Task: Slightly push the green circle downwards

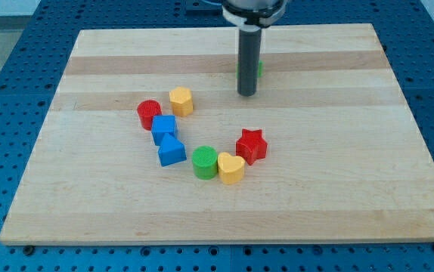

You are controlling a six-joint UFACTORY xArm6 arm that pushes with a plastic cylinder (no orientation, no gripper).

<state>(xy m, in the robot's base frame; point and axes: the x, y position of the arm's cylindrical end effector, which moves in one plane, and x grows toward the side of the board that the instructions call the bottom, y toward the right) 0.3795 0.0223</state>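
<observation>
Above green circle [205, 162], my tip [246, 94] upright.

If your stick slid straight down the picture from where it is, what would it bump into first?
Probably the red star. My tip sits almost straight above it in the view, with bare board between. The green circle lies further to the view's left, so I'd likely miss it, though depth is hard to judge.
</observation>
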